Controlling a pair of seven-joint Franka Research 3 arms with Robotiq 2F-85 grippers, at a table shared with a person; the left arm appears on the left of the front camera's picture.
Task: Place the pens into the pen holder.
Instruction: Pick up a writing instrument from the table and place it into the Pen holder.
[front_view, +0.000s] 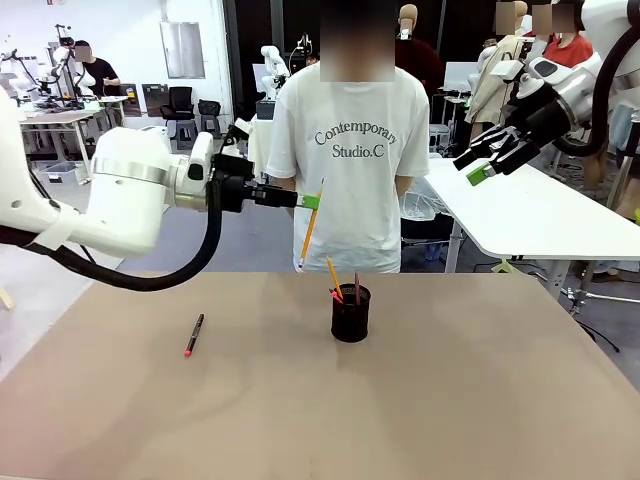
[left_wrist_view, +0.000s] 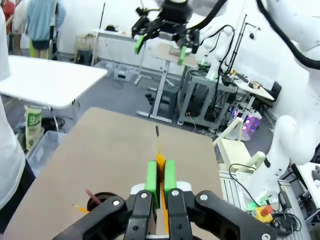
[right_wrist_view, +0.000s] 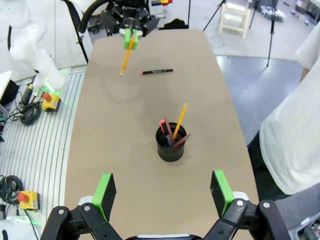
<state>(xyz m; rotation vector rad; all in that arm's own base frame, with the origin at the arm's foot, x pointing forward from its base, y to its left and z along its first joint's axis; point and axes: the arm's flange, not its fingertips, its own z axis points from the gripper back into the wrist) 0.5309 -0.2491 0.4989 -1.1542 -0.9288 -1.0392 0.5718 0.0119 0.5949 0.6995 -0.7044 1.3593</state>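
Status: left gripper (front_view: 312, 201) is pressed together on a yellow-orange pencil (front_view: 309, 235). It pinches the pencil near the upper end, so most of the shaft hangs slanted below the green pads. This grip leaves the long lower end free for entry into a container. The pencil is held in the air, well above the worktop (front_view: 480, 400) and to the left of the pen holder (front_view: 350, 316).

The pen holder stands upright near the middle of the worktop, toward the far edge. It contains another yellow pencil, a pen with a red-pink end and at least one darker stick, all leaning on the rim. Free space at the mouth appears limited.

A black pen with a red end (front_view: 194, 335) lies flat toward the left edge, well apart from the holder, not yet collected.

Right gripper (right_wrist_view: 163, 192) is spread wide and empty, raised high off the right side, probably parked clear of the left arm's path.

Judged step: carry the held pencil over the mouth, lower it, then release. Risk: the lower end may strike the leaning pens.
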